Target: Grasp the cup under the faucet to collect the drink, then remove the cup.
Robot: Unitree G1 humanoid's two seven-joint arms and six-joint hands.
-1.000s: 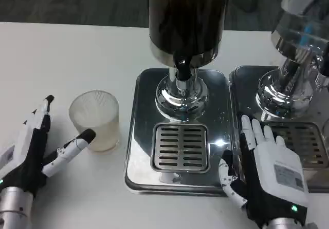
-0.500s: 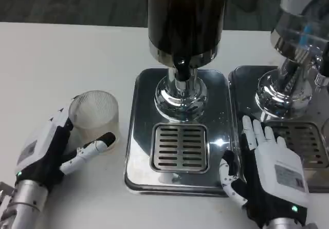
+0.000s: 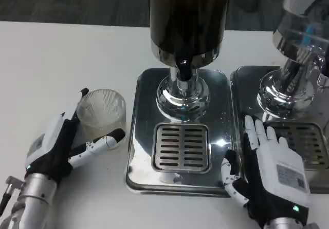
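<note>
Two hands in your head view, and your left hand [image 3: 54, 144] is the one that matters: it sits on the white worktop [image 3: 51, 64] right against the cup [image 3: 102, 117], fingers [image 3: 103, 140] spread around it, one reaching along the near side, another tip showing at its far-left rim. Whether they actually press the wall yet, you cannot tell from here; call it a loose cradle, not a firm hold. The cup stands upright, long axis vertical, just left of the steel drip tray [image 3: 139, 152]. The faucet [image 3: 183, 70] hangs over that tray's grille [image 3: 182, 147], so your target spot lies to the right of the cup and slightly near. Your right hand [image 3: 270, 170] lies flat, fingers apart, holding nothing, at the right edge of the tray. Left hand is plainly nearer; close it, then carry the cup rightward under the spout.
</note>
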